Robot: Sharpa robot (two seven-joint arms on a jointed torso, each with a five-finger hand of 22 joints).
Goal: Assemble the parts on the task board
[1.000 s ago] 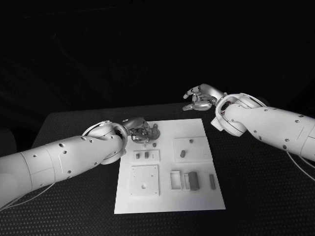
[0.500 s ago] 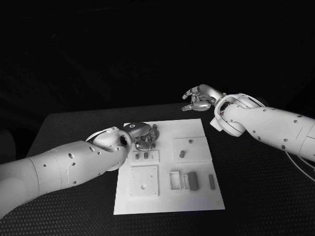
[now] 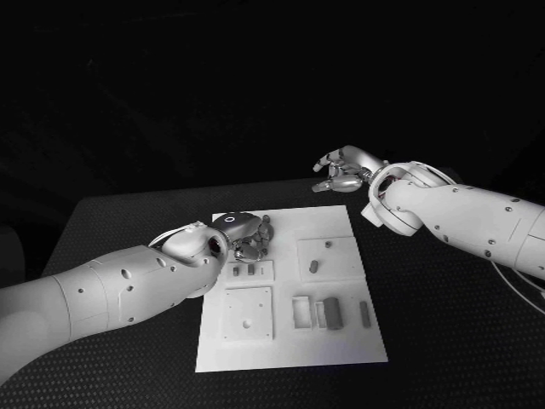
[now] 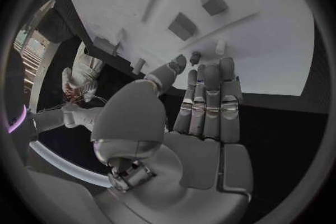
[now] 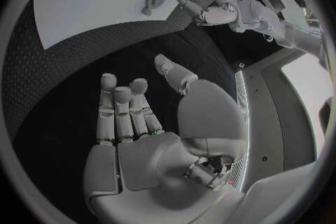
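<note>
At table centre lies the flat white rectangular task board [image 3: 291,285], long side running 12 to 6. Left silver many-fingered hand [image 3: 246,235] hovers over the board's 11 o'clock corner, fingers [image 4: 210,95] bent and close together, tips near a small grey peg part [image 4: 195,57]; nothing between them, released. Right silver many-fingered hand [image 3: 344,170] sits off the board at 1 o'clock, over black table [image 3: 456,341], fingers loosely spread, empty. Small grey block parts [image 3: 334,313] stand in the board's 5 o'clock area beside a white frame; two short grey parts [image 3: 244,271] sit left of centre.
</note>
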